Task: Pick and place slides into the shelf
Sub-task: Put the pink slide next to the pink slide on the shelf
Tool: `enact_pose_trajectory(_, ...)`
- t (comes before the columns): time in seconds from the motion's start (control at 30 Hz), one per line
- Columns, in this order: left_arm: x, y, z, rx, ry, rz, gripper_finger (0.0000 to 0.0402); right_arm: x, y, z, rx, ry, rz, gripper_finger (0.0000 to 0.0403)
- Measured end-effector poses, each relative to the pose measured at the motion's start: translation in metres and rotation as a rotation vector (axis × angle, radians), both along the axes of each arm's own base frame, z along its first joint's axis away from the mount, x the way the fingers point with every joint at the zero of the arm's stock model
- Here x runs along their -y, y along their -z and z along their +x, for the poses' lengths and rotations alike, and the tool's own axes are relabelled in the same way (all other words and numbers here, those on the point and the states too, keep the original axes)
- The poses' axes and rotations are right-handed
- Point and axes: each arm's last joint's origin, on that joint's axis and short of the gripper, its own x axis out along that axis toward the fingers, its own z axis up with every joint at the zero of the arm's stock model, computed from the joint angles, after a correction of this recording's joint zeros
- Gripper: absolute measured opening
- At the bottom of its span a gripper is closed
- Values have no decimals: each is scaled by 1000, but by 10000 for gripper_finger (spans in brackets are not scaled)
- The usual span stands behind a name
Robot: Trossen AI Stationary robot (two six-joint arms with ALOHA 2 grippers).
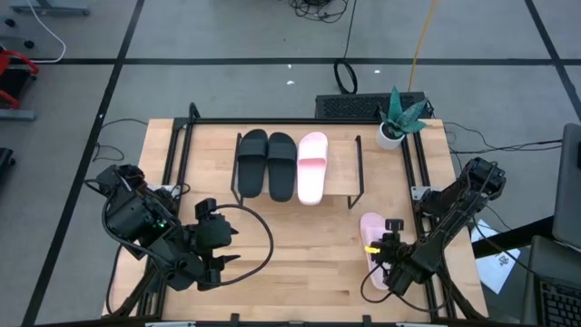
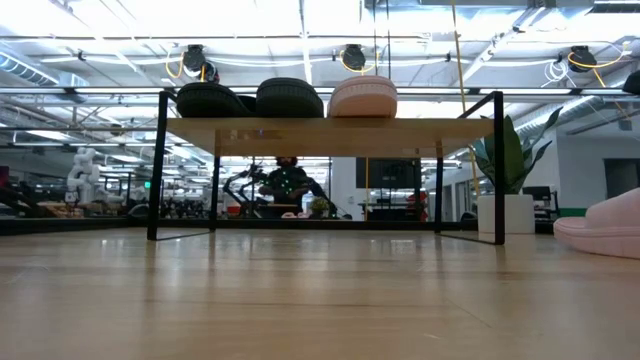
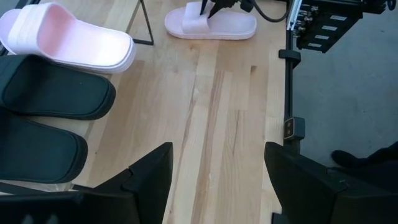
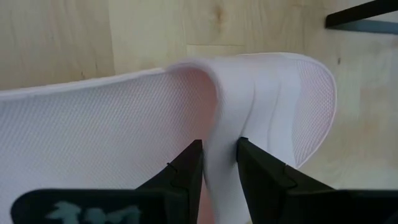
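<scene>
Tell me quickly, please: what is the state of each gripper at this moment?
Left gripper: open, empty, above the table in front of the shelf.
Right gripper: partly open, its fingers around the strap of the pink slide lying on the table.

The wooden surface (image 1: 300, 245) carries the shelf (image 1: 340, 182). On the shelf's plank lie two black slides (image 1: 267, 164) and, just beside them, a pink slide (image 1: 311, 166). Another pink slide (image 1: 373, 238) lies on the surface, near the shelf's right end.
</scene>
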Motion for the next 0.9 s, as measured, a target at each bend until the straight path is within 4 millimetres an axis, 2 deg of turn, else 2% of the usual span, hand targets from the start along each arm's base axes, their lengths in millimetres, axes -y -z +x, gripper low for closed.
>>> enact_pose_trajectory(0.37, 0, 0, 0, 0, -2, -1, 253, 4, 0, 5, -25, -23, -4, 89)
enact_pose_trajectory(0.6, 0, 0, 0, 1, -4, -3, 253, 6, 0, 8, -15, 22, 1, 87)
enact_pose_trajectory(0.73, 0, 0, 0, 1, -5, -3, 253, 10, 0, 8, -12, 51, -20, 70)
enact_pose_trajectory(0.9, 0, 0, 0, 1, -8, -5, 253, 10, -1, 7, -16, 52, -28, 26)
